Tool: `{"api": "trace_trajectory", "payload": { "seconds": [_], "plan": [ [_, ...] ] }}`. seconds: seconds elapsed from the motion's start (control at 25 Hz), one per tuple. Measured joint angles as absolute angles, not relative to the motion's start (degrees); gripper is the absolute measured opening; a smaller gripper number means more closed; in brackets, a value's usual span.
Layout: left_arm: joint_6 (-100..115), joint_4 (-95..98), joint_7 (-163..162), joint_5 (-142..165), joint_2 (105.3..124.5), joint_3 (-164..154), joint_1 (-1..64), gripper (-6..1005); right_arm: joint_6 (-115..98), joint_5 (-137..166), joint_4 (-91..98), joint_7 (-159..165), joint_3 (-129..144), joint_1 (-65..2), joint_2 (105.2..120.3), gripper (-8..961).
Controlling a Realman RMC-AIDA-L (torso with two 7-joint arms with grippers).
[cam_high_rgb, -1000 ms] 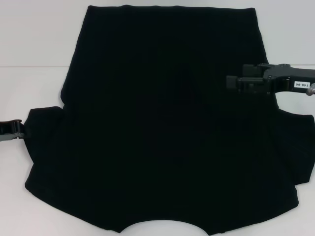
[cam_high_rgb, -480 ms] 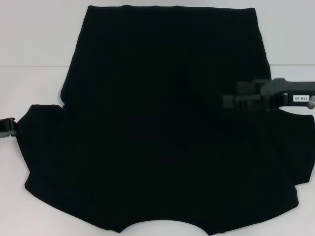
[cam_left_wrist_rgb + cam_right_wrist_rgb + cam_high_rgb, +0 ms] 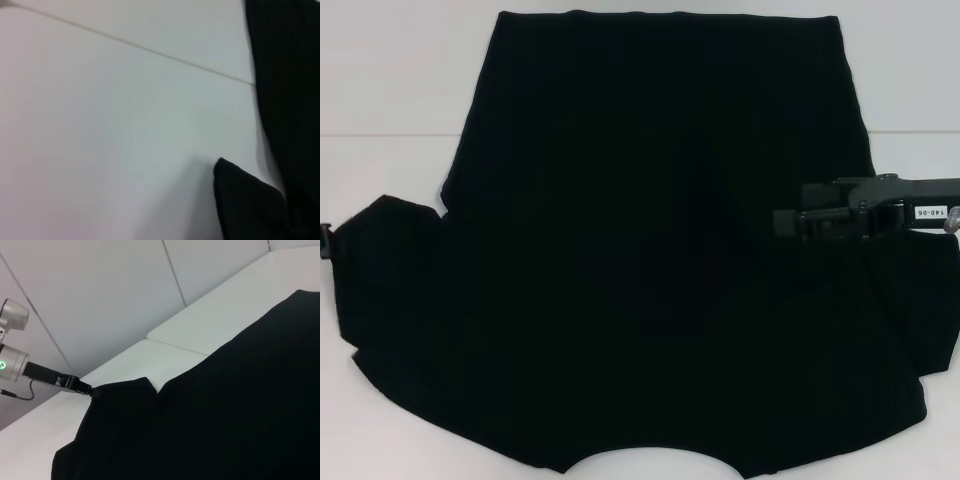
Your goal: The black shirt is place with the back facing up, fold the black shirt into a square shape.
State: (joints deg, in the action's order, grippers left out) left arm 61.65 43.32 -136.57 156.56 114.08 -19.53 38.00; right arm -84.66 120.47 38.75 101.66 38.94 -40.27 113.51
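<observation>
Right claw (image 3: 790, 221), fingers spread, hovers over black shirt (image 3: 650, 250); left claw (image 3: 325, 243) pinches sleeve.

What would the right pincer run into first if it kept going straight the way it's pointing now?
Hard to say: the right pincer points across the black shirt toward the robot's left, above the cloth. Height and tilt are unclear; if level, it would pass over the shirt toward the left pincer at the far sleeve, and if slanting down, it would meet the shirt first.

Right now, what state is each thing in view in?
black shirt: spread flat on the white table, plain side up, no fold made yet.
left gripper: at the shirt's left sleeve edge, fingers not visible.
right gripper: hovering over the shirt's right side.
white table: shirt covers most of it.
</observation>
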Motion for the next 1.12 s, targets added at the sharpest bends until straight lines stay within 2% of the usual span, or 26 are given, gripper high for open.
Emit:
{"api": "trace_trajectory", "payload": {
  "seconds": [1.12],
  "plan": [
    [54.55,42.33,-134.88,156.14,114.20,-19.68,39.76,21,-83.55,119.96,38.90,101.35,38.52,-40.79,114.25,915]
  ]
}}
